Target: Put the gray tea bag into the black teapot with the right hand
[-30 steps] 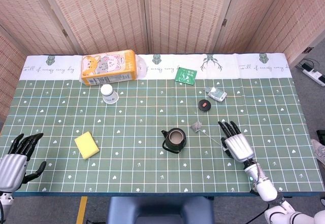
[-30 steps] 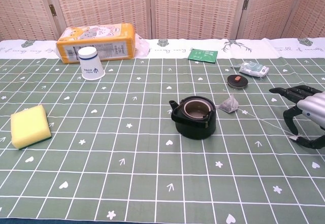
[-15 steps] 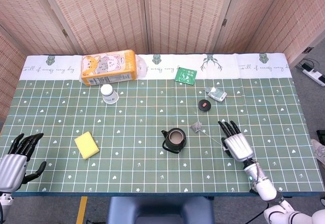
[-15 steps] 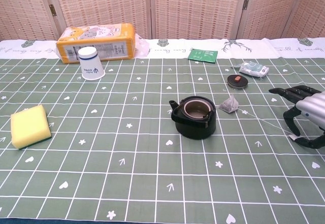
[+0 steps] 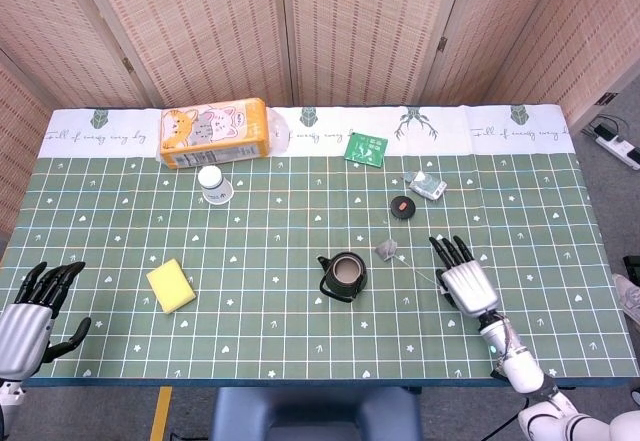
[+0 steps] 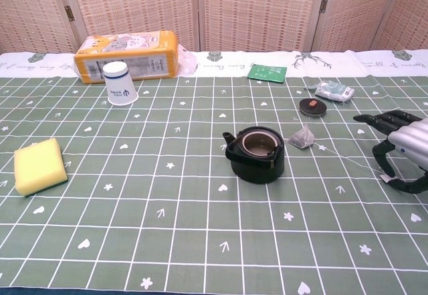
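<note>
One thin string runs from the gray tea bag (image 6: 302,136), lying just right of the black teapot (image 6: 255,153), to the right hand (image 6: 403,149), whose curled fingers seem to pinch its tag, so lift slowly and high enough to clear the open rim.

The black teapot (image 6: 255,152) looks shiny and smooth. The gray tea bag (image 6: 302,136) looks like thin soft mesh. The yellow sponge (image 6: 40,166) looks rough.
</note>
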